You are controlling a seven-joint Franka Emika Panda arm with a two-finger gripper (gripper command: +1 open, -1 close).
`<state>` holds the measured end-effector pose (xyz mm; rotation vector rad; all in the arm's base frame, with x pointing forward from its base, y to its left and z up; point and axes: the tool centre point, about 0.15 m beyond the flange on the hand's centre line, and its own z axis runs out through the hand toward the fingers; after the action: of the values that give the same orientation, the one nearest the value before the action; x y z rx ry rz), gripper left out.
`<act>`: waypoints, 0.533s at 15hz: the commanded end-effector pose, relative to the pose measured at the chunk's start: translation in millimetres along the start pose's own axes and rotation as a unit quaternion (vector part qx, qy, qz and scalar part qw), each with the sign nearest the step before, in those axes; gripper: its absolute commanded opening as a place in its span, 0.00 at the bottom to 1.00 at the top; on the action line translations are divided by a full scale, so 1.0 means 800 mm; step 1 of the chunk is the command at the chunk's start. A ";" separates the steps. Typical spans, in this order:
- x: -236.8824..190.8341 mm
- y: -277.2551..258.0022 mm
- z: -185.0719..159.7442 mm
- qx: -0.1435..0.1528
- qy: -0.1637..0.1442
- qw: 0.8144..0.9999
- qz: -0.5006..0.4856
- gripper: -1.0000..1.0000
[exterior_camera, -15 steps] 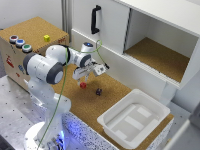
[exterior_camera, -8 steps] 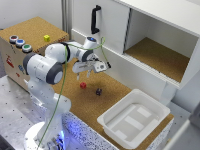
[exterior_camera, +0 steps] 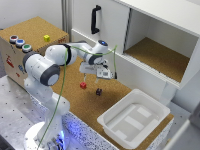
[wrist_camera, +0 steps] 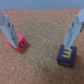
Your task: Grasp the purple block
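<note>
Arm bent low, claw downward, fingers spread.

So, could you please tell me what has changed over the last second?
The gripper has moved from near the cabinet toward the exterior view's right and up over the cork mat, open above the blocks; it holds nothing. The red block, the purple block, the yellow cube and the white tray stayed put.

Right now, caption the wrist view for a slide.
Open gripper above cork surface, red cube and purple block below its fingertips.
</note>
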<state>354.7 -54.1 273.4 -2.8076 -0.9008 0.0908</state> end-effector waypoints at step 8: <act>0.009 0.041 0.060 -0.090 -0.001 0.989 0.116 1.00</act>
<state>360.7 -81.0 245.4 -2.9363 -0.6511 0.0276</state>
